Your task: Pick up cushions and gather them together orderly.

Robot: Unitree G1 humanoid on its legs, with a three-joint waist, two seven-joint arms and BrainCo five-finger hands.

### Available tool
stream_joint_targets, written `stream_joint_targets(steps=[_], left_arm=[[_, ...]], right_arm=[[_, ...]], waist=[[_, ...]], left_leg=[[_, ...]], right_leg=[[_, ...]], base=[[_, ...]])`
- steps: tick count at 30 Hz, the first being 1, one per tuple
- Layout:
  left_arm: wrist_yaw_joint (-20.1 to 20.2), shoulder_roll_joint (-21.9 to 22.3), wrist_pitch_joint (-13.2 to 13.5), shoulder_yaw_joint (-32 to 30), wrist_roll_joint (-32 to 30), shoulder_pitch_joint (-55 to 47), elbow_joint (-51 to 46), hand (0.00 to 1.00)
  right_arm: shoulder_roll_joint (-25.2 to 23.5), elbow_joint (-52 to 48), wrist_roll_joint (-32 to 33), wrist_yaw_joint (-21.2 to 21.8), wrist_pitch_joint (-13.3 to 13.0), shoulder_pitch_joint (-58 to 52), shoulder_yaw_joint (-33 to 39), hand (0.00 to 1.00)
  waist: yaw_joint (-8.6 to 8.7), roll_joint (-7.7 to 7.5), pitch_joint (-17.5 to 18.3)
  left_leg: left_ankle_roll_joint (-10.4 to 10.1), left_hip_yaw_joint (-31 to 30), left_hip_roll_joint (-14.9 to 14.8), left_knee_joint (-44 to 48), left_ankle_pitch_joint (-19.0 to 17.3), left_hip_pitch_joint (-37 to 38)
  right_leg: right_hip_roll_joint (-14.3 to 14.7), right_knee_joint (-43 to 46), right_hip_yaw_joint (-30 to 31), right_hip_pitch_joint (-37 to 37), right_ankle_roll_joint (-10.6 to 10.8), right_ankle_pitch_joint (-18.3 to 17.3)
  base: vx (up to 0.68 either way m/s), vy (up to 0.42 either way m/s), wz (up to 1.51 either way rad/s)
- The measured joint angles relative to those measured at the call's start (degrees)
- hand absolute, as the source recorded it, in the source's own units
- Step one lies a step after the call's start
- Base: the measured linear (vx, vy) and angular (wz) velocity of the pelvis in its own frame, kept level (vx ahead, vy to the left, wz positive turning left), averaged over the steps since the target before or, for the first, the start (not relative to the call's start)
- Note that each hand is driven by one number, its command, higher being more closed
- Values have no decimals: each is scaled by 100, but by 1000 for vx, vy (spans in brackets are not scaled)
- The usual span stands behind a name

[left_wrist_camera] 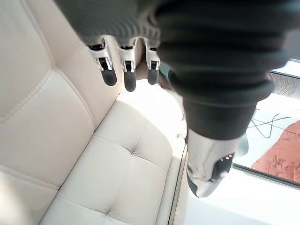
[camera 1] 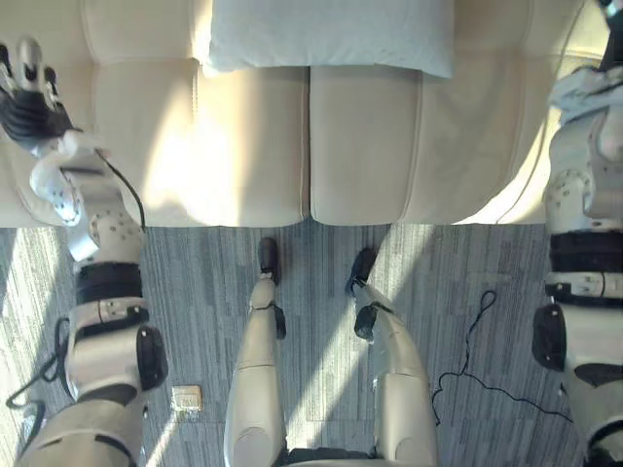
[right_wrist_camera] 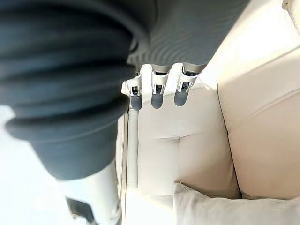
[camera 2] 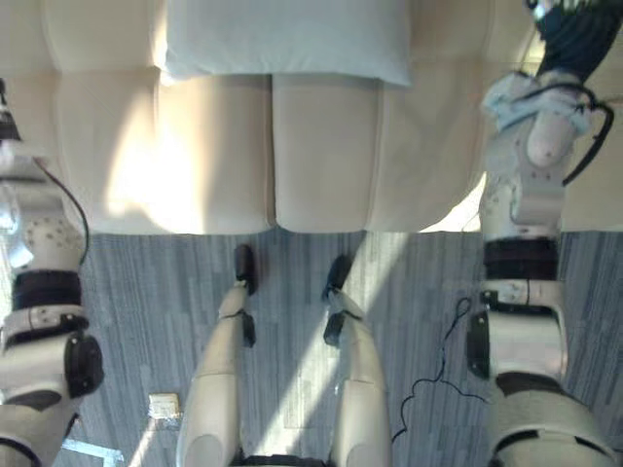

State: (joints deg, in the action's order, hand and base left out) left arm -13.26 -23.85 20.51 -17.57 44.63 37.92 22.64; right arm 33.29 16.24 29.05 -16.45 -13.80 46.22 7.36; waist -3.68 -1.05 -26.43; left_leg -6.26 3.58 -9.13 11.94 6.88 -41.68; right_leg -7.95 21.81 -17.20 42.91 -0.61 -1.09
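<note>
1. task has barely started, i'd say. the one cushion [camera 1: 331, 34] i can see leans against the back of the sofa [camera 1: 253, 146], straddling the seam between the two middle seat pads. nothing is touching it.
2. left robot hand [camera 1: 31, 97] hangs over the far left end of the sofa, well apart from the cushion. in the left wrist view its fingers [left_wrist_camera: 108, 72] look relaxed and loosely straight, with the thumb off to the side and nothing in its hold, just bare seat leather past them.
3. right robot hand [right_wrist_camera: 157, 96] is up over the right end of the sofa. it has the same relaxed, unclenched fingers and is also empty. its wrist view catches a corner of the cushion past it, near but not in contact.
4. nothing is gathered so far. i can't make out any other cushions, so i can't say how many need collecting or where the pile should go.
5. what's left is pretty much everything: reach the cushion, grab it, then stack it neatly with any others.
6. the small tan square [camera 1: 186, 396] on the carpet [camera 1: 467, 263] looks unrelated to the task.
</note>
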Motion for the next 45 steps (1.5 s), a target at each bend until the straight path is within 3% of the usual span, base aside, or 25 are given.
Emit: stream_joint_targets(steps=[3, 5, 7, 10, 12, 18, 23, 31, 34, 36, 37, 38, 39, 41, 42, 43, 45], left_arm=[[115, 911, -14, 507, -413, -1206, -299, 0], [280, 1550, -177, 1012, -806, -2126, -331, 0], [491, 1909, -364, 1410, -1136, -2885, -274, 0], [710, 2124, -576, 1558, -1627, -3570, 251, 0], [789, 2139, -704, 1558, -1939, -3843, 814, 0], [877, 2136, -1000, 1423, -2810, -4201, 2496, 0], [900, 2106, -1138, 1398, -3486, -4266, 3144, 0], [905, 1947, -1228, 1424, -3875, -4320, 3425, 0], [897, 1900, -1236, 1431, -3965, -4306, 3426, 0], [883, 1788, -1247, 1436, -3995, -4274, 3427, 0], [868, 1766, -1253, 1418, -3993, -4227, 3427, 0], [861, 1796, -1244, 1385, -3989, -4195, 3415, 0], [845, 1772, -1241, 1356, -3987, -4174, 3369, 0], [839, 1725, -1244, 1246, -3956, -4214, 3346, 0], [815, 1713, -1247, 1188, -3889, -4241, 3316, 0], [782, 1726, -1253, 1170, -3874, -4211, 3288, 0], [685, 2031, -1240, 1075, -3769, -4147, 3177, 0]], right_arm=[[-825, -519, -394, 141, -40, -1389, 154, 0], [-1506, -618, -777, 313, -7, -2422, 138, 0], [-2082, -581, -1076, 443, 43, -3322, 123, 0], [-2682, -48, -1440, 640, 159, -4229, 23, 0], [-2916, 435, -1720, 739, 262, -4762, -35, 0], [-3108, 1736, -2373, 926, 471, -5360, -71, 0], [-3102, 2885, -2634, 955, 582, -5328, 177, 0], [-3094, 3741, -2669, 981, 769, -5160, 365, 0], [-3081, 3881, -2670, 978, 787, -4918, 360, 0], [-3083, 3912, -2668, 967, 809, -4645, 286, 0], [-3058, 3912, -2667, 962, 808, -4613, 246, 0], [-3044, 3888, -2666, 959, 811, -4564, 240, 0], [-3051, 3886, -2666, 953, 817, -4587, 207, 0], [-3055, 3934, -2666, 952, 817, -4613, 132, 0], [-3054, 3961, -2665, 948, 805, -4576, 128, 0], [-3032, 3969, -2667, 919, 806, -4423, 127, 0], [-2850, 3886, -2651, 826, 804, -4106, 82, 0]], waist=[[-2, 2, 55], [0, -3, 104], [-8, 2, 383], [-3, 1, 637], [-2, -1, 1015], [36, 14, 1912], [62, 22, 2178], [146, -21, 2218], [151, -58, 2173], [160, -138, 1970], [140, -148, 1971], [129, -107, 1939], [160, -208, 1957], [126, -335, 2004], [78, -406, 2042], [54, -461, 2028], [-112, -27, 1831]], left_leg=[[6, 7, 23, 3, -138, 401], [22, 33, 55, 8, -225, 731], [16, 62, 54, 47, -350, 882], [0, 90, 48, 86, -537, 1436], [5, 102, 47, 63, -682, 1767], [-42, 232, 89, -413, -701, 2647], [-6, 275, 198, -950, -614, 3328], [32, 374, 411, -1192, -617, 3977], [69, 521, 407, -1138, -643, 3992], [152, 684, 377, -840, -768, 3959], [265, 683, 323, -727, -856, 3829], [253, 721, 284, -661, -845, 3693], [258, 650, 345, -564, -788, 3563], [256, 545, 371, -338, -735, 3431], [254, 560, 371, -82, -734, 3142], [231, 580, 323, 62, -720, 2987], [69, 714, -60, 22, -501, 2762]], right_leg=[[-31, 32, -32, -410, 11, -169], [-84, 85, -75, -750, 23, -305], [-100, 116, -86, -909, 40, -424], [-98, 93, -89, -1487, 90, -575], [-95, 9, -120, -1822, 149, -702], [-79, -443, -138, -2654, 250, -716], [-60, -1007, -127, -3324, 403, -558], [-86, -1544, 35, -4019, 534, -281], [-117, -1240, 194, -3830, 535, -286], [-198, -600, 205, -3521, 538, -278], [-177, -724, 237, -3564, 620, -264], [-254, -385, 197, -3471, 612, -547], [-512, 1302, 98, -3157, 663, -1042], [-619, 2397, 126, -3298, 925, -1301], [-645, 2429, 226, -3373, 959, -1230], [-547, 2182, 256, -3371, 1041, -1409], [-31, 1272, 108, -3535, 796, -1544]], base=[[106, -25, 10], [108, -28, 12], [107, -29, 7], [101, -24, -1], [83, -17, 1], [98, 22, -2], [88, 54, 1], [84, 46, -8], [-26, 30, -26], [-151, 23, -40], [-173, 8, -8], [-178, -5, 17], [-129, -25, 33], [-131, -145, 26], [-115, -179, -2], [-239, -159, -37], [-275, -114, -57]])
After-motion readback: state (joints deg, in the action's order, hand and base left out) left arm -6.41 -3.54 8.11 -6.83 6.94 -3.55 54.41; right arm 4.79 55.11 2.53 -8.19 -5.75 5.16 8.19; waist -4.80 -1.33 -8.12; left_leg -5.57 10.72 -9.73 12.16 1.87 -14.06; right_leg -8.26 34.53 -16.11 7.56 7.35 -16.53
